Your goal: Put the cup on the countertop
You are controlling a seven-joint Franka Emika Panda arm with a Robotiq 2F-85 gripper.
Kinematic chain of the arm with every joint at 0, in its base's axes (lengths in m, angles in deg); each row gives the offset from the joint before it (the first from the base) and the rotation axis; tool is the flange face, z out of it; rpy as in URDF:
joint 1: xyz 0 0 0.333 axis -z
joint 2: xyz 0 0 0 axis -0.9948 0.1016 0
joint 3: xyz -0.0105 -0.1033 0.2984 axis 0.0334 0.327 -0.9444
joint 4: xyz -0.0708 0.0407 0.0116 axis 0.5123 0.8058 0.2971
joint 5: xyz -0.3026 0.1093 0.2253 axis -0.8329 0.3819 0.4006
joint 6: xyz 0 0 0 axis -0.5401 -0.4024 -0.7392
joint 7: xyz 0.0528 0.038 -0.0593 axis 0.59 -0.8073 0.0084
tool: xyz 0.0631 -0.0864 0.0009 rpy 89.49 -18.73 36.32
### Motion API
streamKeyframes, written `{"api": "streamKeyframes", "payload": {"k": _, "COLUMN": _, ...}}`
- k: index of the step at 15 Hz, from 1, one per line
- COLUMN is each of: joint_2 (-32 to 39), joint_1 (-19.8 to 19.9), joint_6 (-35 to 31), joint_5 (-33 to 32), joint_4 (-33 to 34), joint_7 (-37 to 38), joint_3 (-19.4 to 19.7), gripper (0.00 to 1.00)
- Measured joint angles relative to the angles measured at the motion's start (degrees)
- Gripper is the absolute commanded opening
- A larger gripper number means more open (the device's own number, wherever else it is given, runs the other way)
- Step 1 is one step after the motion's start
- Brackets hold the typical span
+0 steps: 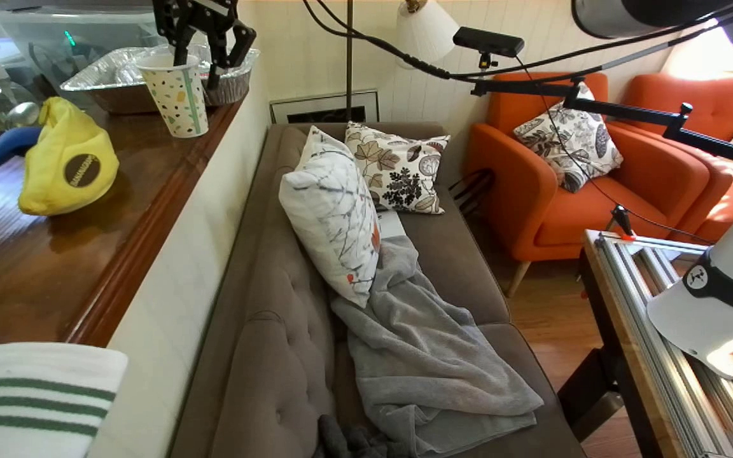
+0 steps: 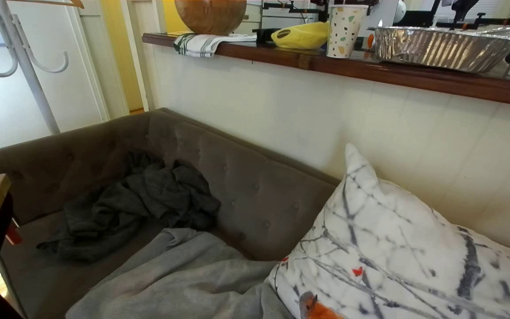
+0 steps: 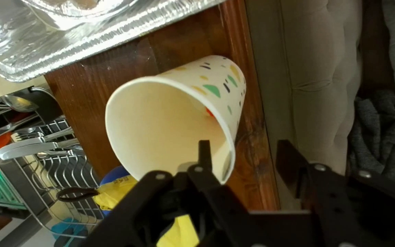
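The cup (image 1: pixel 179 102) stands on the counter (image 1: pixel 105 254); what I need now is a clean exit.
My pincer (image 3: pixel 243 144) is spread wide and has hold of nothing that I can see: one finger seems to dip into the cup's mouth, the other hangs outside it, on the sofa (image 1: pixel 277 375) side. The cup is upright near the counter's edge, just beside the tray (image 2: pixel 441 48). I judge the placing done, so I should rise straight and slowly until the inner finger clears the rim; a sideways snag could tip it off.
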Motion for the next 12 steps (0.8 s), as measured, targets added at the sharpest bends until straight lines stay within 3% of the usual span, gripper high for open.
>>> {"api": "streamKeyframes", "payload": {"k": 2, "joint_2": 0.2, "joint_1": -0.3, "joint_6": -1.6, "joint_5": -0.1, "joint_4": 0.7, "joint_7": -1.5, "joint_3": 0.1, "gripper": 0.98}}
{"api": "streamKeyframes", "payload": {"k": 7, "joint_2": 0.3, "joint_1": -2.0, "joint_6": -6.1, "joint_5": -2.0, "joint_4": 2.3, "joint_7": -3.8, "joint_3": 1.0, "gripper": 1.00}}
{"api": "streamKeyframes", "payload": {"k": 12, "joint_2": -2.0, "joint_1": -2.8, "joint_6": -5.7, "joint_5": 5.3, "joint_4": 4.9, "joint_7": -2.8, "joint_3": -6.1, "gripper": 1.00}}
